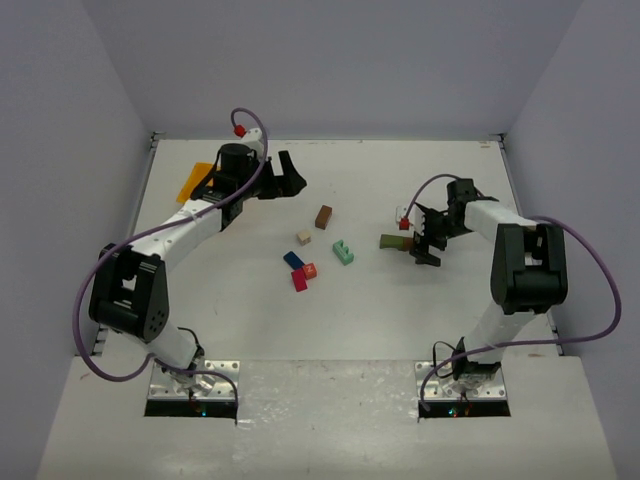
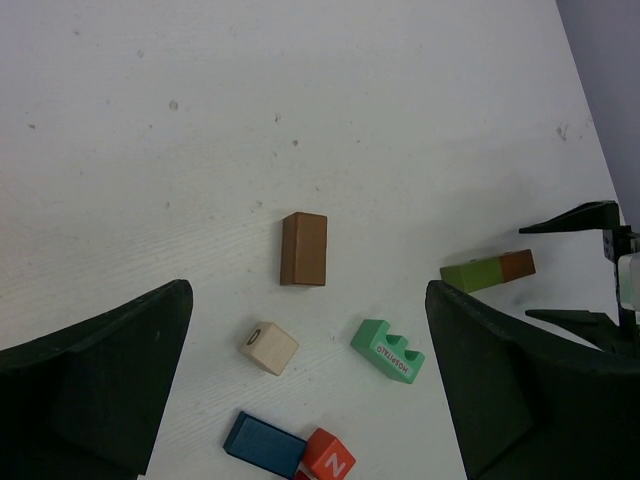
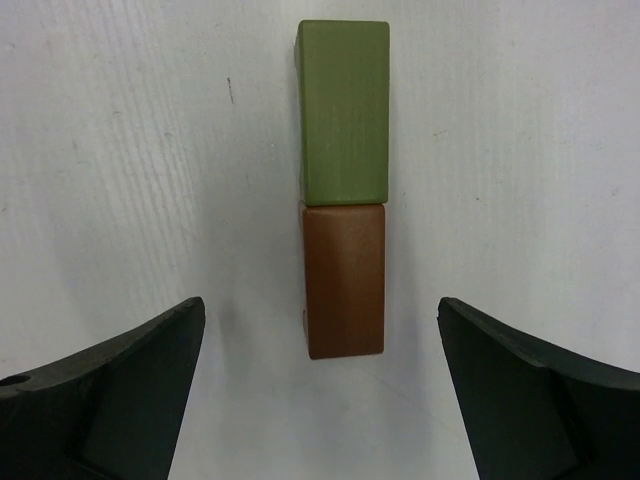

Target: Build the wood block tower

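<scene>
An olive block (image 3: 344, 110) and a brown block (image 3: 343, 280) lie end to end on the white table. My right gripper (image 3: 320, 308) is open, its fingers standing wide either side of the brown block's near end without touching it. From above, this pair (image 1: 395, 241) lies just left of the right gripper (image 1: 421, 238). Loose blocks lie mid-table: another brown block (image 2: 303, 249), a tan cube (image 2: 269, 348), a notched teal block (image 2: 388, 350), a blue block (image 2: 265, 445) and an orange cube (image 2: 329, 458). A red block (image 1: 299, 282) lies beside these. My left gripper (image 2: 307, 290) hangs open above them, holding nothing.
A yellow-orange tray (image 1: 190, 183) lies at the far left, partly hidden by the left arm. Grey walls close in the table on three sides. Purple cables loop off both arms.
</scene>
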Tool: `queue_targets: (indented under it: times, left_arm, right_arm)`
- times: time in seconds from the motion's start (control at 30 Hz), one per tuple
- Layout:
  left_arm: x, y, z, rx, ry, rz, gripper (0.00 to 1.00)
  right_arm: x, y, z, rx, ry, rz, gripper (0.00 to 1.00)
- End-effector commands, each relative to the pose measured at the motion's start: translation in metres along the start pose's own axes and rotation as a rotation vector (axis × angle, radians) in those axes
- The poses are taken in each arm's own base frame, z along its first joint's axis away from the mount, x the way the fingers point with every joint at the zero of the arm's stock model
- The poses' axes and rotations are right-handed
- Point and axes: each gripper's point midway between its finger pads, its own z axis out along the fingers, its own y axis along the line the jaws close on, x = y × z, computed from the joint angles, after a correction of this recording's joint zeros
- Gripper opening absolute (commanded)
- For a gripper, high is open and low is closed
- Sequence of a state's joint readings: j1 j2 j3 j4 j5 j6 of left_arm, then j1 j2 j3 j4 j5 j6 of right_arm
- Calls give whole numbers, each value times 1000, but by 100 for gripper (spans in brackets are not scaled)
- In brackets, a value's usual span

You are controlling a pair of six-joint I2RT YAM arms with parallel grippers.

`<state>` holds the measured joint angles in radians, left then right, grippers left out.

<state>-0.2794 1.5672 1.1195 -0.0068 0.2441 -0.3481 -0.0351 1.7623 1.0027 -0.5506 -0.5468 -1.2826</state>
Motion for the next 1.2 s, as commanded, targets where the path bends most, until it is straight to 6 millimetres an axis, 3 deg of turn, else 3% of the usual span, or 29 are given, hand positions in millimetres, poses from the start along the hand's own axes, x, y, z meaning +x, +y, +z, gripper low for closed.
queue_targets:
  times: [0.0,0.2,0.3,0.43,0.6,0.7,0.8,0.97,1.0,1.17]
  left_arm:
    - [-24,-10,-25,19,-88,26,100]
    - [-25,-6,-38,-14,-129,10,100]
    - [-29,-9,-42,-4,-149,5,100]
    - [-37,-6,-51,-38,-194,-1,100]
    - [-40,7,-56,-108,-229,-23,100]
    - [-36,13,-58,-139,-227,-27,100]
    - [-28,17,-59,-144,-227,-41,100]
    - [-22,23,-61,-166,-233,-66,100]
    - [-21,24,-62,-173,-231,-73,100]
    - [-15,33,-62,-205,-239,-90,100]
  right_arm:
    - [-37,0,-35,39,-42,-90,99]
    - [-88,-15,-78,198,-148,-126,99]
    - [-128,-22,-97,278,-228,-172,99]
    - [-170,-45,-119,391,-313,-140,99]
    - [-217,-64,-132,470,-418,82,99]
    - [-230,-63,-124,467,-439,233,99]
    - [-242,-49,-102,502,-424,336,99]
    - [-236,-6,-57,612,-290,408,99]
    - [-225,-2,-51,670,-239,417,99]
    - [-211,31,-17,756,-90,357,99]
